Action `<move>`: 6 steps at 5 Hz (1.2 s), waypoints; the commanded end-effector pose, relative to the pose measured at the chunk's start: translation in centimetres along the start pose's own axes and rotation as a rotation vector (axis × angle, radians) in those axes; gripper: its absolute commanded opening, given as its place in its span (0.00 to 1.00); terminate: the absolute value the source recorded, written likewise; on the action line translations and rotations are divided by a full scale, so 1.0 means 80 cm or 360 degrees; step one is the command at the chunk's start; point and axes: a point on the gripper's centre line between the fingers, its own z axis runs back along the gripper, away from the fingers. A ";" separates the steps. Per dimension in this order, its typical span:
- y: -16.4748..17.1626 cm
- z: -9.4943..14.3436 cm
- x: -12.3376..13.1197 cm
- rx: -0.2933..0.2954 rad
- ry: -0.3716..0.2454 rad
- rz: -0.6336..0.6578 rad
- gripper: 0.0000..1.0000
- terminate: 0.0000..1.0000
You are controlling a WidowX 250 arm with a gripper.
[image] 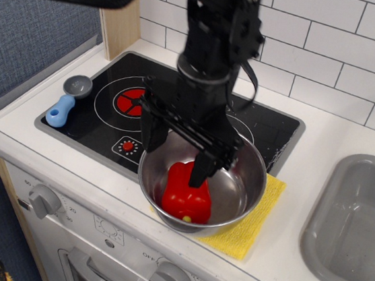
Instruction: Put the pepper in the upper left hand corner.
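The white counter (323, 139) fills most of the frame, with a grey sink (358, 221) at the right edge and the black cooktop (269, 133) set into its left half. My arm comes down from the top centre, and my tool (172, 154) hangs over the steel bowl (250, 181) at lower centre, its two dark fingers spread wide: one sits near the bowl's left rim, the other dips inside just above the pepper (186, 196). They pinch nothing, and I cannot tell whether the right finger touches the pepper or only hovers close. The bowl stands on a yellow cloth (255, 233), overlapping the front edge of the cooktop. By my reckoning the task is barely begun: I am lined up for the pick, but the grasp, the lift and the carry are all left to do. The upper left hand corner (126, 57), where the cooktop's grey rim meets the pale wooden post (117, 17) and the tile wall (321, 40), lies bare and well apart from the bowl, up and left in the frame. The pepper lies on its side in the bowl's bottom, its long axis running roughly from upper frame to lower frame, its small yellow-green stem stub pointing toward the bottom edge. A blue-handled scoop (67, 99) rests at the cooktop's left edge.
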 end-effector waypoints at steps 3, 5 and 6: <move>-0.003 -0.051 -0.003 -0.0012 0.0222 0.0379 1.00 0.00; 0.003 -0.041 0.004 -0.0056 0.0138 0.0312 0.00 0.00; 0.007 0.006 0.007 -0.0084 -0.0057 0.0225 0.00 0.00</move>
